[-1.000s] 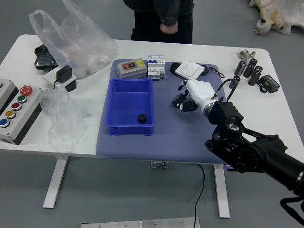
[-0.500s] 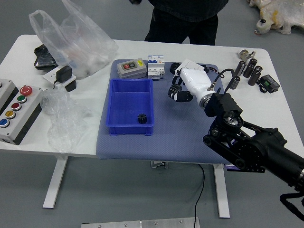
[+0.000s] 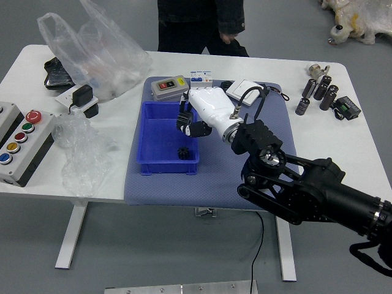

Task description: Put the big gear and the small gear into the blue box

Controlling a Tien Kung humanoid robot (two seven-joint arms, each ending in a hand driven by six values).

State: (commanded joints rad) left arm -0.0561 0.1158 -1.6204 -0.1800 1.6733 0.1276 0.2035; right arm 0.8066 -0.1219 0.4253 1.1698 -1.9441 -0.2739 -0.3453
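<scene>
My right hand (image 3: 197, 116), white-backed with black digits, is over the right side of the blue box (image 3: 160, 167), covering part of its upper right wall. Whether it holds anything cannot be made out. Inside the box, near its lower right corner, lies a small black gear (image 3: 184, 153), in front of the hand and apart from it. I cannot distinguish a big gear in the view. My left hand is out of view.
Behind the box are a grey switch box (image 3: 170, 88) and a white-and-blue block. A white device (image 3: 244, 90) lies behind my right arm. Plastic bags and a button panel occupy the left, dark cylinders the right. A person stands at the far side, one hand hanging beyond the table.
My right hand has moved left from the mat's right part to the box. The person has shifted, first right, then back left. The small gear has stayed put.
</scene>
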